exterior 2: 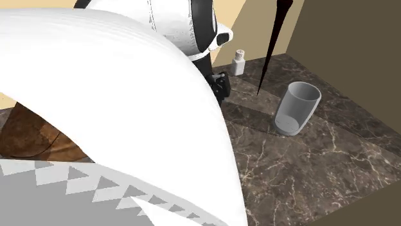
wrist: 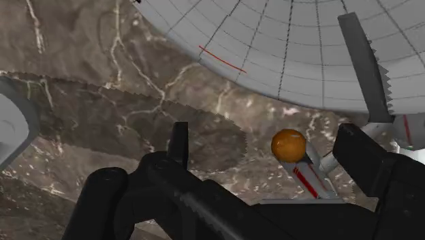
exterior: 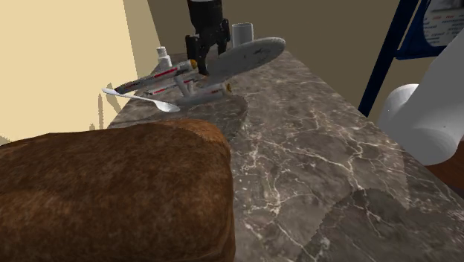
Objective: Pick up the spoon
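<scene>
counter: dark veined marble top (exterior: 320, 156) | model: grey starship model (exterior: 223, 67), red-striped nacelles, on the counter's far part | cup: grey cup (exterior 2: 297, 108) standing behind the model | bottle: small white bottle (exterior 2: 239, 63) near the far edge | foreground: brown mottled mass (exterior: 111, 193) | shoulder view's right: blue frame (exterior: 387, 52)

A dark brown marble desk (exterior: 320, 156) with pale veins — beyond its far end stands a dull brown wall (exterior: 334, 30), off one long side a cream wall (exterior: 52, 67), off the other a blue frame (exterior: 388, 52).
</scene>
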